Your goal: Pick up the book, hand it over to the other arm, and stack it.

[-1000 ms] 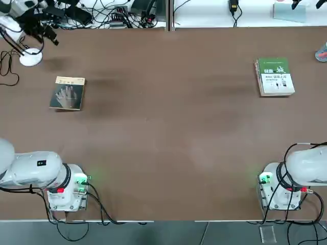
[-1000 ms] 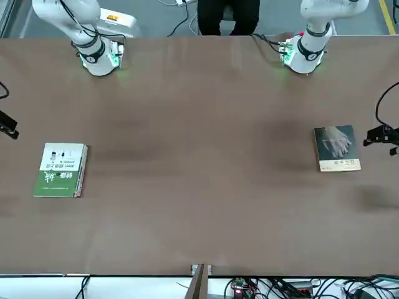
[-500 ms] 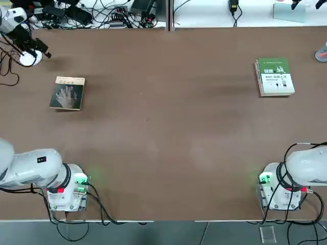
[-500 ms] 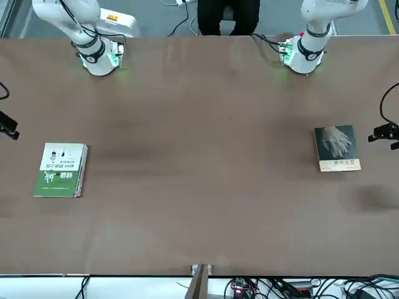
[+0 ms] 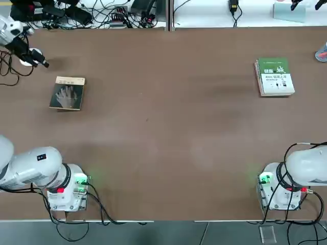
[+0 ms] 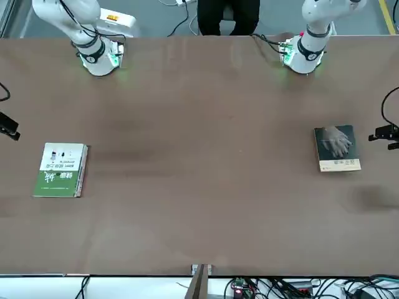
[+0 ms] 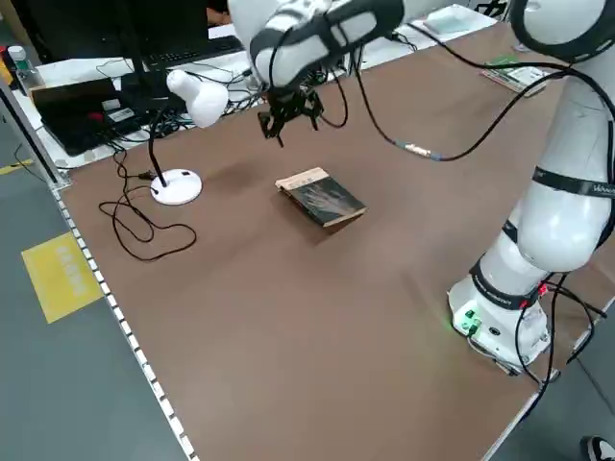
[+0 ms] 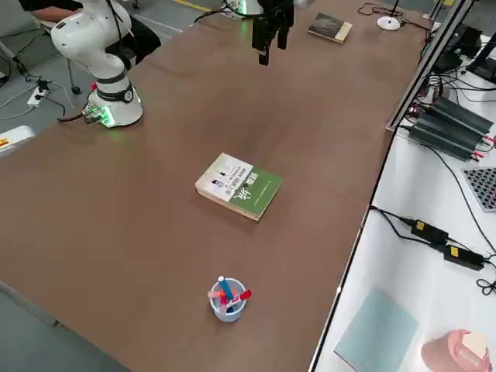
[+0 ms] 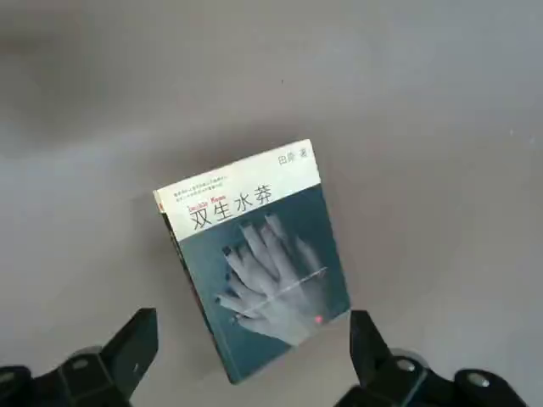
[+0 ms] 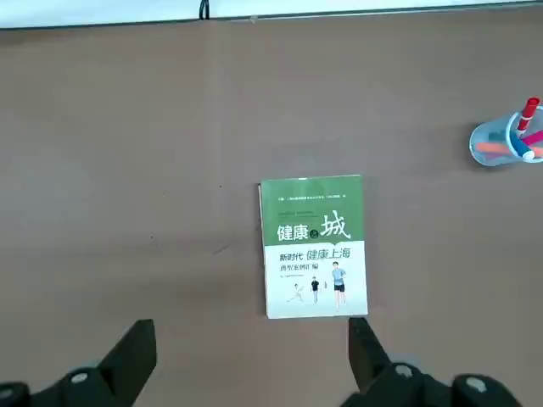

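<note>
The book (image 5: 67, 93) lies flat on the brown table at the far left, its dark cover with a pale hand facing up; it also shows in the front view (image 6: 337, 147) and the left side view (image 7: 321, 197). My left gripper (image 5: 42, 62) hovers open above the table, just beyond the book's far-left corner, with nothing between its fingers. In the left wrist view the book (image 9: 254, 263) sits between and past the spread fingers (image 9: 136, 348). My right gripper (image 10: 250, 360) hangs open high over the right side, looking down on the green-and-white book (image 10: 314, 246).
The thicker green-and-white book (image 5: 275, 76) lies at the far right. A cup of pens (image 8: 226, 298) stands near the right edge. A white desk lamp (image 7: 183, 182) with a trailing cable stands by the far-left corner. Cables and gear line the bench past the far edge.
My left gripper has swung from the far-left corner by the lamp back toward the book. The book and the right arm have not moved.
</note>
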Robot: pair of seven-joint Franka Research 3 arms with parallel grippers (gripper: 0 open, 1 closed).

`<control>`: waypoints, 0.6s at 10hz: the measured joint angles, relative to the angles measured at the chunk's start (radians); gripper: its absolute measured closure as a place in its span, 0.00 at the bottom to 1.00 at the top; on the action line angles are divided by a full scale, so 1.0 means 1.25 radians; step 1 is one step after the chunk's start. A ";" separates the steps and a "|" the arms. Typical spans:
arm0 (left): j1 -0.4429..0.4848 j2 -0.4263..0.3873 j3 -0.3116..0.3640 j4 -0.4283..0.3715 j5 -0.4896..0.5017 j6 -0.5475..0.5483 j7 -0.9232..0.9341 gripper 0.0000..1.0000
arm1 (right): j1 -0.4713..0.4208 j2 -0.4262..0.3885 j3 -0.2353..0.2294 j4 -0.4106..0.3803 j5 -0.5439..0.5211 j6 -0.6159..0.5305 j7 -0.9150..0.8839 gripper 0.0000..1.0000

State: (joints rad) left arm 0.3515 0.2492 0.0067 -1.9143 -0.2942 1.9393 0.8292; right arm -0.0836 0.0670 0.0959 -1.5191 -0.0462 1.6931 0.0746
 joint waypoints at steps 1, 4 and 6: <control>0.010 0.019 0.000 -0.002 -0.006 0.021 0.041 0.00 | 0.000 0.001 0.000 -0.001 0.000 0.000 0.000 0.00; 0.032 0.063 -0.001 -0.004 -0.012 0.060 0.097 0.00 | 0.000 0.001 0.000 -0.003 0.000 0.000 0.000 0.00; 0.037 0.073 -0.001 -0.007 -0.025 0.062 0.102 0.00 | 0.000 0.001 0.000 -0.006 0.000 0.000 0.000 0.00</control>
State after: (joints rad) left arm 0.3979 0.3399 0.0053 -1.9226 -0.3253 2.0174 0.9565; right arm -0.0837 0.0688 0.0955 -1.5272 -0.0462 1.6930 0.0748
